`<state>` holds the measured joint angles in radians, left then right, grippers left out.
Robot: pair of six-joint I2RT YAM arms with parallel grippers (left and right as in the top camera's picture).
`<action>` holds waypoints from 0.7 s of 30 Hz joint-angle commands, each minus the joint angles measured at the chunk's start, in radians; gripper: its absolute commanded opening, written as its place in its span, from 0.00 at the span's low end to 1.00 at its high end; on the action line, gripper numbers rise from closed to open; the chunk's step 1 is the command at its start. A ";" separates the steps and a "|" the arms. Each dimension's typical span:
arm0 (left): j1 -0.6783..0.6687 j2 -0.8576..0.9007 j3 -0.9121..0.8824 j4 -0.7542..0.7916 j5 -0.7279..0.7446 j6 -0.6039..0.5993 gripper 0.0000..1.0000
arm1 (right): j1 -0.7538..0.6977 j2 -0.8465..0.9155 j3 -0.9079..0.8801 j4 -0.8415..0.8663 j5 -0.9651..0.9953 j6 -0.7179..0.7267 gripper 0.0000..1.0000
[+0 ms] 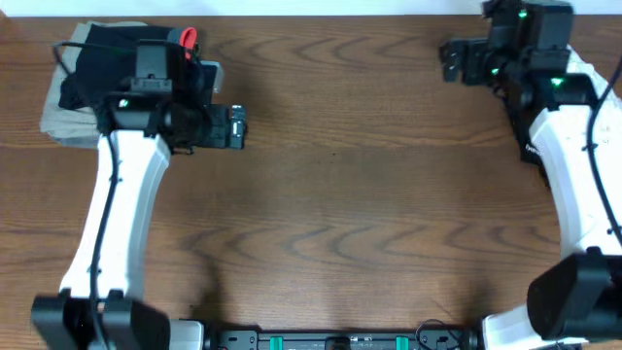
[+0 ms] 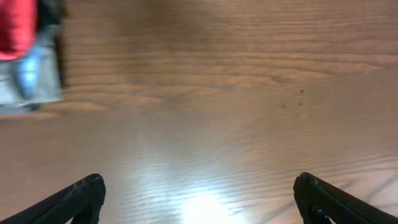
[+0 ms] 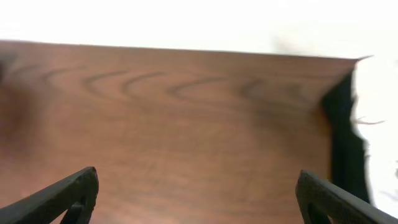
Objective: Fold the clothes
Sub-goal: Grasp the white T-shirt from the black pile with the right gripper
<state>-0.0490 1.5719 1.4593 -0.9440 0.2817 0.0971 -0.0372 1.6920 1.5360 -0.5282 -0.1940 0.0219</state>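
Observation:
The white T-shirt lies on the table at the back right, partly under my right arm. My left gripper (image 1: 238, 126) hangs over bare wood at the back left, beside the folded stack; in the left wrist view its fingers (image 2: 199, 186) are wide apart with nothing between them. My right gripper (image 1: 449, 60) is at the back right near the table's far edge; in the right wrist view its fingers (image 3: 198, 180) are also wide apart and empty. A white and black shape (image 3: 373, 124) sits at the right edge of that view; I cannot tell what it is.
A folded stack of beige and black clothes (image 1: 68, 112) with a red bit (image 1: 189, 39) lies at the back left corner, partly under my left arm. Its red and grey edge shows blurred in the left wrist view (image 2: 25, 56). The table's far edge (image 3: 186, 48) runs across the right wrist view.

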 commanded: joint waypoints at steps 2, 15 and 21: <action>-0.003 0.059 0.018 0.025 0.080 0.023 0.98 | -0.136 0.066 0.024 0.044 0.014 0.018 0.99; -0.059 0.130 0.017 0.092 0.072 0.022 0.98 | -0.330 0.359 0.024 0.286 0.120 0.078 0.79; -0.086 0.162 0.017 0.104 0.065 0.021 0.98 | -0.333 0.460 0.024 0.410 0.277 0.128 0.74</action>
<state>-0.1253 1.7103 1.4593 -0.8425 0.3412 0.1062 -0.3679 2.1143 1.5421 -0.1497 -0.0380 0.1066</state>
